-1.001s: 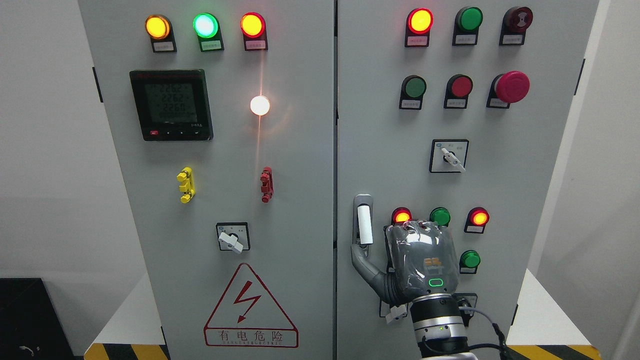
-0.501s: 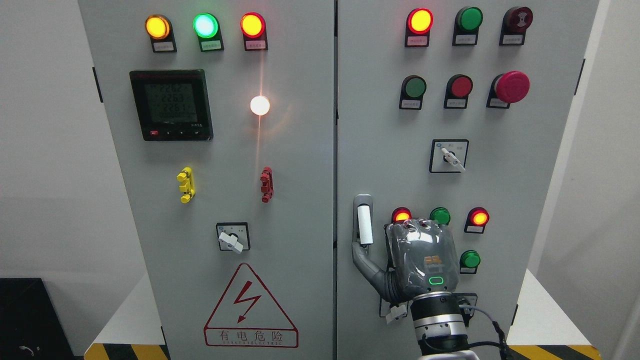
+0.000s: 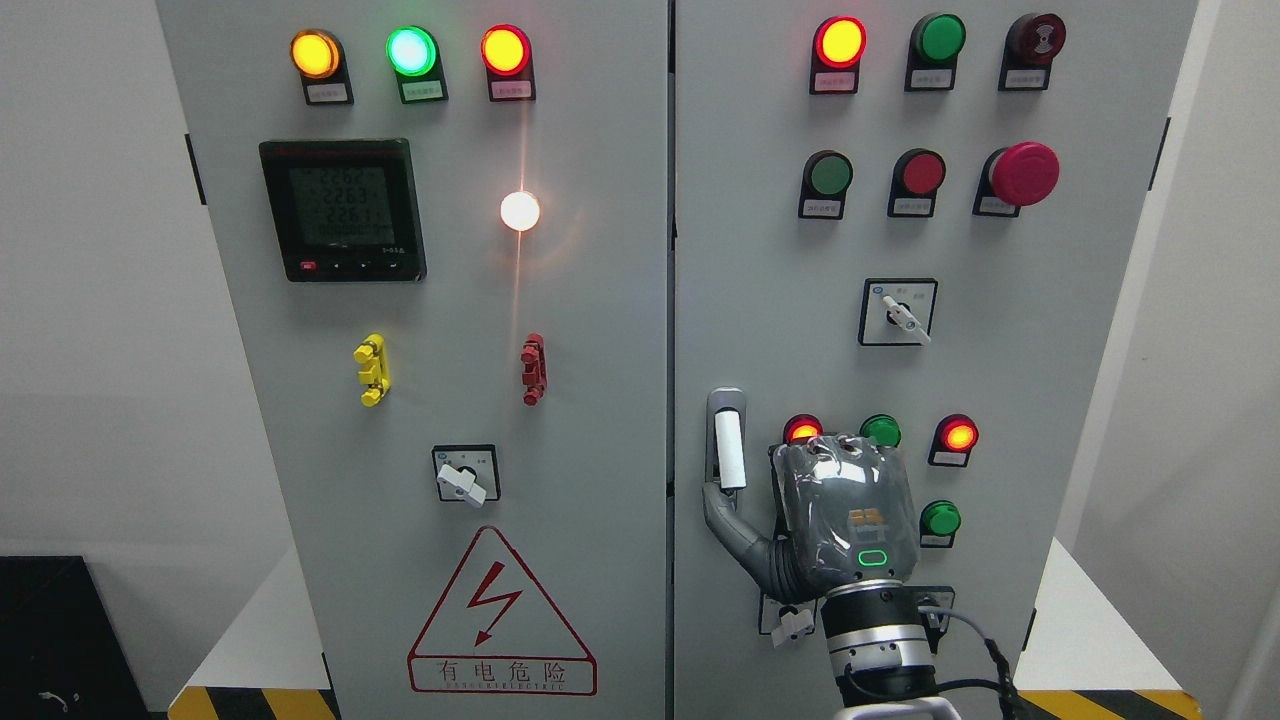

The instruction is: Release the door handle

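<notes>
Right hand (image 3: pixel 838 515) up against the right door (image 3: pixel 780 250), back toward the camera, arm entering from the bottom right. Thumb out to its upper left, tip touching the lower end of the handle (image 3: pixel 729 448); other digits hidden behind the palm, so grip not to be judged. Handle upright, just left of the hand. Against half a second ago, barely any change: wrist a touch higher, thumb at the same spot.

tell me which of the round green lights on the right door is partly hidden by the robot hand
The green light between the two lit red ones, just above the right hand; its lower edge is covered by the knuckles. The other greens show whole.
</notes>
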